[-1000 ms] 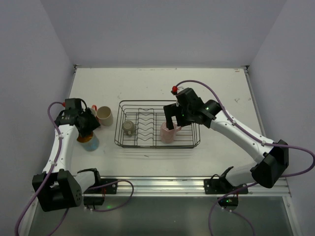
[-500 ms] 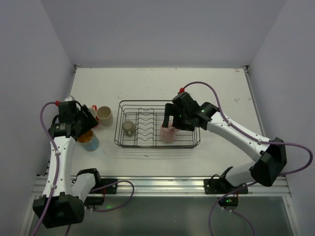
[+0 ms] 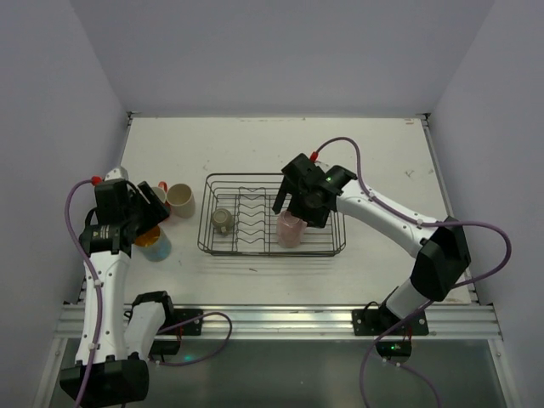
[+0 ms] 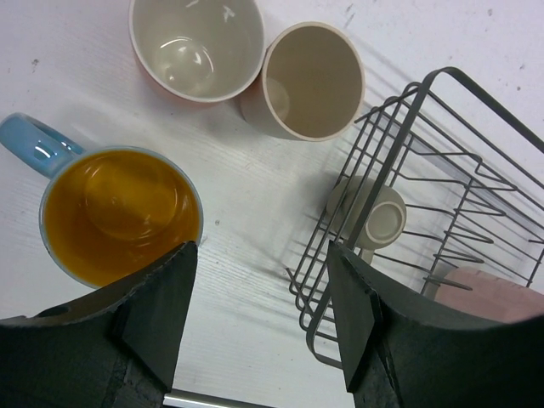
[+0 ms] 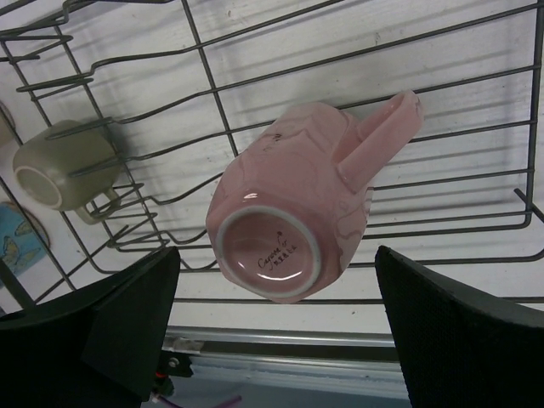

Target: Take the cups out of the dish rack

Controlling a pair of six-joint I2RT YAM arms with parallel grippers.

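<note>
Left arm, overhead view: base at the near edge, forearm running up the left side, left gripper (image 3: 140, 223) hanging over the mugs on the table (image 3: 255, 144). Right arm: bent in from the right, right gripper (image 3: 293, 214) pointing down into the dish rack (image 3: 255, 176) above the pink mug (image 3: 290, 231). Olive mug (image 3: 222, 221) in the rack's left part. Beige mug (image 3: 180, 200), orange mug (image 3: 158, 190) and blue mug (image 3: 154, 246) stand on the table left of the rack.

Left wrist view: fingers (image 4: 157, 314) spread wide with nothing between them. Below are the blue mug (image 4: 119, 217) with its orange inside, the orange mug (image 4: 195, 47) and the beige mug (image 4: 310, 81), all upright and empty. The olive mug (image 4: 374, 212) stands upside down in the rack (image 4: 399, 119).

Right wrist view: fingers (image 5: 127, 323) set wide apart on either side of the pink mug (image 5: 289, 212), not touching it. The mug lies tilted on the rack wires (image 5: 208, 76), base towards the camera, handle up and right. The olive mug (image 5: 59, 166) is further left.
</note>
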